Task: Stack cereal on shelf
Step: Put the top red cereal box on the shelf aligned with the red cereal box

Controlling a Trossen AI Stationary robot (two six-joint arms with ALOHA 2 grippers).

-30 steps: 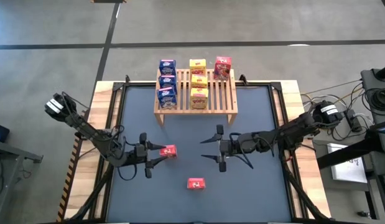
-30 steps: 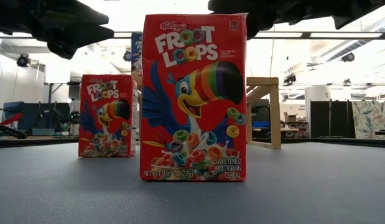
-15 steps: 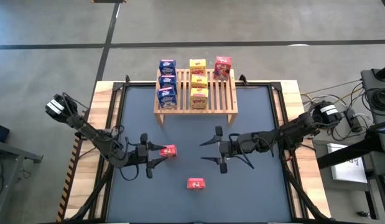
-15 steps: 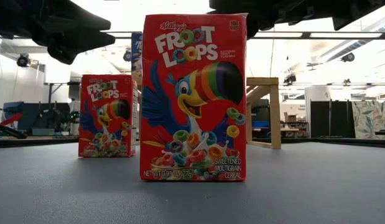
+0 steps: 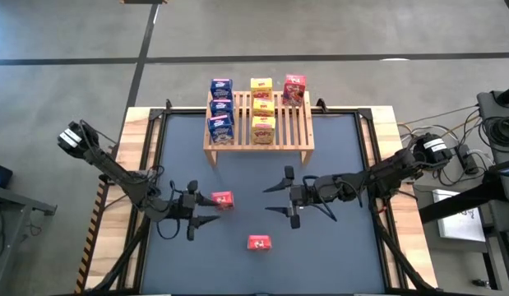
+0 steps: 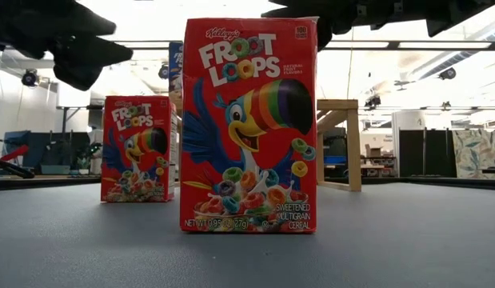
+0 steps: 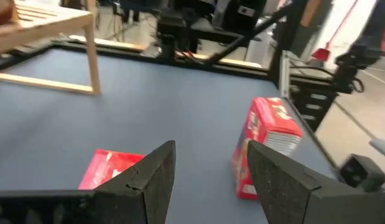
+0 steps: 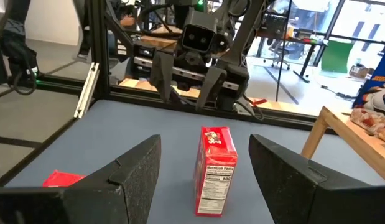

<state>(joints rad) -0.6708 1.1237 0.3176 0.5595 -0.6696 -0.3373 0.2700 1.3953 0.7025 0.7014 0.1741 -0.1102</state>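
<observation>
You held the left gripper (image 5: 200,210) fingers wide beside the small red printed cardboard box (image 5: 223,199), centre-left, ready to straddle it; right gripper (image 5: 280,196) waited, fingers wide.

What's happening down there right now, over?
Left gripper open beside a red box, right gripper open, idle. Seven boxes on the shelf; second red box waits near the front edge. Nothing blocking.

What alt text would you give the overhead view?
Two dark arms flank a red cereal box standing on the dark table, the left gripper and right gripper both open. A second red box stands nearer; seven boxes sit on the wooden shelf.
</observation>
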